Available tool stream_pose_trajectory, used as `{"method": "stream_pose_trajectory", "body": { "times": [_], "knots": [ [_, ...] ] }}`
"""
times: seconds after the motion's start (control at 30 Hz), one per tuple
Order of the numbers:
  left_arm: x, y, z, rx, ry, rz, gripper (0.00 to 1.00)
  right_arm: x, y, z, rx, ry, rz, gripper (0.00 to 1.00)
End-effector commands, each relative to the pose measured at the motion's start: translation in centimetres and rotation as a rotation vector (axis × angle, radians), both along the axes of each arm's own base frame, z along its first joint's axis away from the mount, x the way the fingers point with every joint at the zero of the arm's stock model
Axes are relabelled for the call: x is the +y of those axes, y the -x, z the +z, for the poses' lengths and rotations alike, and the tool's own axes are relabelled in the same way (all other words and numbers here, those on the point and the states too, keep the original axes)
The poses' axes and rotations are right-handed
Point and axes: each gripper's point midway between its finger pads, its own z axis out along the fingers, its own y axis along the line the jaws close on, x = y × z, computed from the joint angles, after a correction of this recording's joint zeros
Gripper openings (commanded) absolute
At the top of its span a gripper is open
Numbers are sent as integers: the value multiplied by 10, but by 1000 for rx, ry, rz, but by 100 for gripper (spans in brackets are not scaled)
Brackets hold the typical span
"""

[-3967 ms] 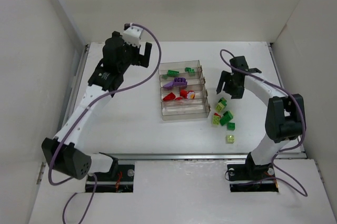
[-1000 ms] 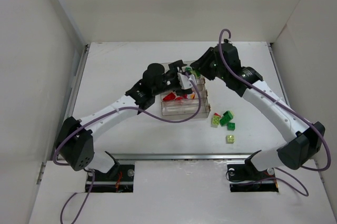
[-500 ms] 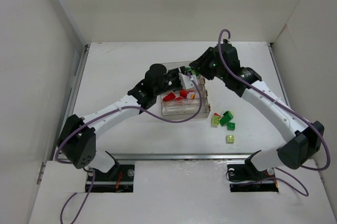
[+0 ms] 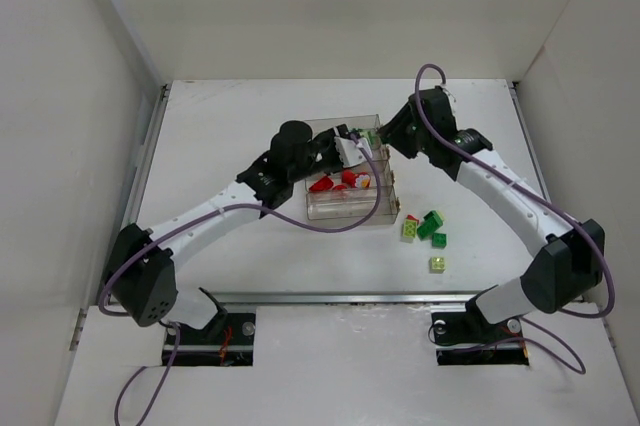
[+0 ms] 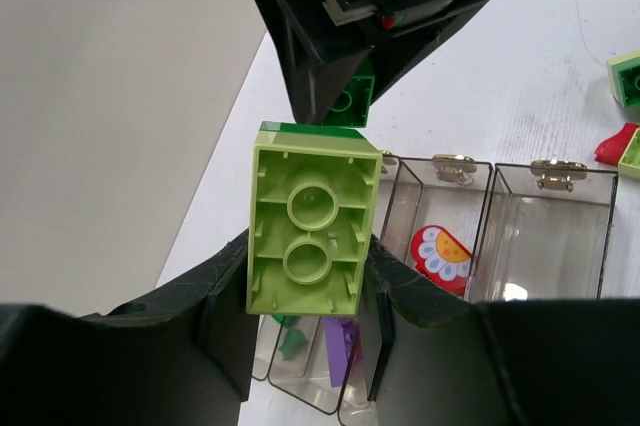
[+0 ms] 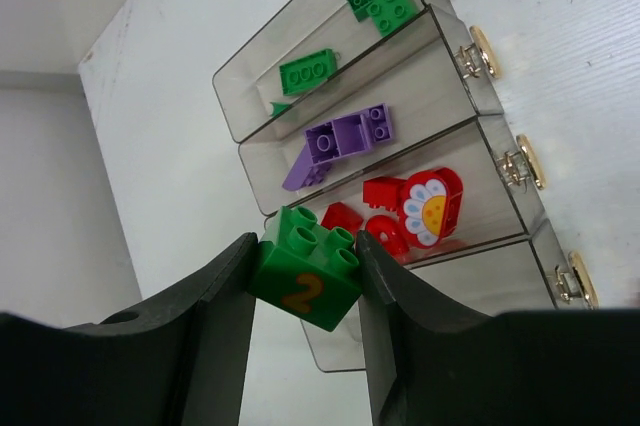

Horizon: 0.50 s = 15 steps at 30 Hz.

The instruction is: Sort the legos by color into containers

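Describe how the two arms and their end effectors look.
Both arms are alike: the left arm and right arm have slim white links between bulky black joints, each trailed by a loose purple cable. The left end effector and right end effector have broad matt black fingers. No markings show.

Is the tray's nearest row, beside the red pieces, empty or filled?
Empty, as far as shows: the nearest compartment looks bare through its clear walls.

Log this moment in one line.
left gripper: shut on lime-green plastic brick | right gripper: shut on dark green brick marked 2 | both at clear plastic compartment tray
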Motion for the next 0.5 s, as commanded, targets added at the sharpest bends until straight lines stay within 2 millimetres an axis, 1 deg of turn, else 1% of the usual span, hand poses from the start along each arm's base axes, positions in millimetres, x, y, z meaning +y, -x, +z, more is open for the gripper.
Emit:
{"method": "stream_pose_trajectory", "body": {
  "times": [0.0, 0.07, 0.1, 0.13, 0.17, 0.2, 0.27, 0.3, 0.33, 0.4, 0.43, 0.47],
  "knots": [
    [6, 7, 36, -22, 76, 1, 0, -3, -3, 7, -35, 18, -1, 0],
    [6, 8, 33, -5, 73, 2, 0, -1, -2, 7, -32, 11, 9, 0],
    [7, 9, 37, -11, 79, 2, 0, -1, -2, 7, -34, 19, 14, 0],
    [12, 5, 33, 7, 76, 27, 0, -1, -2, 7, -38, 34, 24, 0],
    [13, 7, 26, 30, 67, 30, 0, 0, -2, 2, -30, 49, 44, 0],
    [20, 3, 30, 21, 73, 54, 0, 2, -1, -10, -8, 70, 72, 0],
    [35, -1, 24, 51, 71, 114, 0, 2, 1, -25, 34, 137, 123, 0],
    [38, 1, 23, 61, 61, 114, 0, 4, 1, -30, 45, 155, 153, 0],
    [48, 1, 23, 70, 68, 143, 0, 3, 0, -49, 84, 209, 183, 0],
    [60, 0, 19, 108, 83, 178, 0, 12, -3, -61, 91, 234, 258, 0],
    [67, 3, 17, 123, 86, 190, 0, 18, -17, -63, 82, 252, 274, 0],
    [75, -1, 16, 130, 95, 220, 0, 22, -25, -65, 68, 289, 319, 0]
  ]
}}
